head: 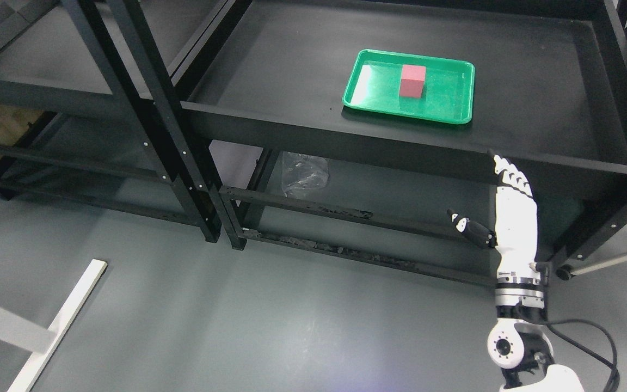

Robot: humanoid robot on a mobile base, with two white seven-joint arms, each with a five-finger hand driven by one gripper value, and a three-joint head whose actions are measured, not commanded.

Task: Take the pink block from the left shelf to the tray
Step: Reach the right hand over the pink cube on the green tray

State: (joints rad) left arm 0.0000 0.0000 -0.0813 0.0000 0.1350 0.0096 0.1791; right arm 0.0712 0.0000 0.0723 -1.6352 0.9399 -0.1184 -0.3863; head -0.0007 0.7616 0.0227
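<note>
The pink block (pixel 412 80) stands upright inside the green tray (pixel 455 111), which lies on the black shelf on the right (pixel 292 71). My right hand (pixel 512 207) is below and in front of that shelf's front edge, well to the lower right of the tray. Its fingers (pixel 506 171) are straight and the thumb sticks out to the left; it holds nothing. The left shelf (pixel 30 81) shows only bare black frame and board. My left arm is out of view.
Black shelf posts (pixel 177 147) stand between the two racks. A crumpled clear plastic bag (pixel 303 173) lies under the right shelf. A white bar (pixel 63 321) lies on the grey floor at the lower left. A caster (pixel 565 272) sits at the right rack's foot.
</note>
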